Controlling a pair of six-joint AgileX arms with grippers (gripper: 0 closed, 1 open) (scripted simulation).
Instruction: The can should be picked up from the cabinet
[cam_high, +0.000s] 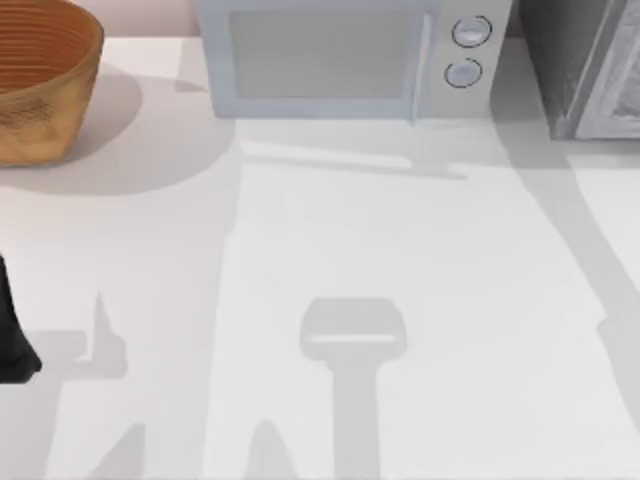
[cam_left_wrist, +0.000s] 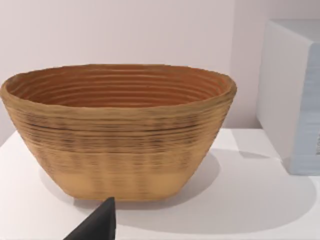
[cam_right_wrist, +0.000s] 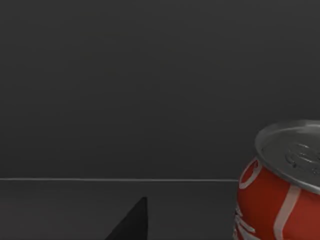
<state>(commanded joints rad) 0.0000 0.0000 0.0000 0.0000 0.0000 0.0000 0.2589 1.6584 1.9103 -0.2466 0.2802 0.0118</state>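
Inside the dark cabinet (cam_right_wrist: 125, 75), the red can (cam_right_wrist: 280, 195) (partly cut off) stands beside the right gripper's fingertip (cam_right_wrist: 132, 222); its grip cannot be told.

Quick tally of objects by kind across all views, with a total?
Basket: 1
Microwave: 1
Cabinet: 1
Can: 1
Total: 4

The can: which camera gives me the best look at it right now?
The right wrist view: the red can stands upright, silver top and pull tab visible, against a dark interior, with a right gripper fingertip short of it. The top view gives the cabinet at the table's right rear. The left wrist view faces the wicker basket.
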